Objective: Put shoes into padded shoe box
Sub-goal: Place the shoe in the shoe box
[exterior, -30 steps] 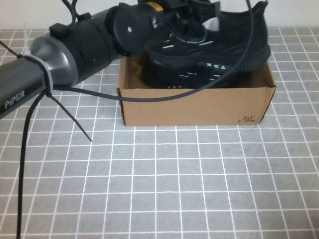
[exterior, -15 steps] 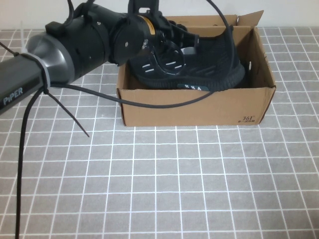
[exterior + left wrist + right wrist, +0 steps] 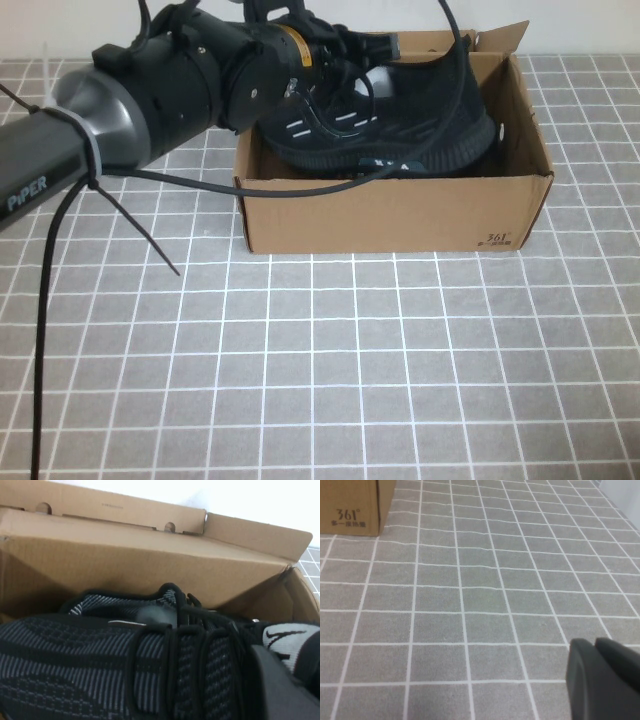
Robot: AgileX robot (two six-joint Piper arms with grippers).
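Note:
The brown cardboard shoe box [image 3: 400, 215] stands open at the back middle of the table, its "361" print at the front right corner. A black knit sneaker [image 3: 420, 125] with white dash marks lies in it, heel to the right and slightly raised. My left gripper [image 3: 345, 75] reaches into the box's left end and is shut on this shoe at its laces. In the left wrist view the shoe [image 3: 100, 670] fills the foreground, one finger [image 3: 280, 690] presses against it, and a second shoe's collar [image 3: 110, 605] shows behind. My right gripper [image 3: 592, 645] is shut and empty, low over the table.
The table is a grey mat with a white grid [image 3: 350, 370]. The left arm's black cable [image 3: 300, 190] hangs across the box's front wall. The box's back flaps [image 3: 125, 510] stand upright. The box's corner shows in the right wrist view [image 3: 355, 505].
The left gripper has lowered the shoe from above the box's rim down into the box, and the shoe now lies flatter. The box has not moved.

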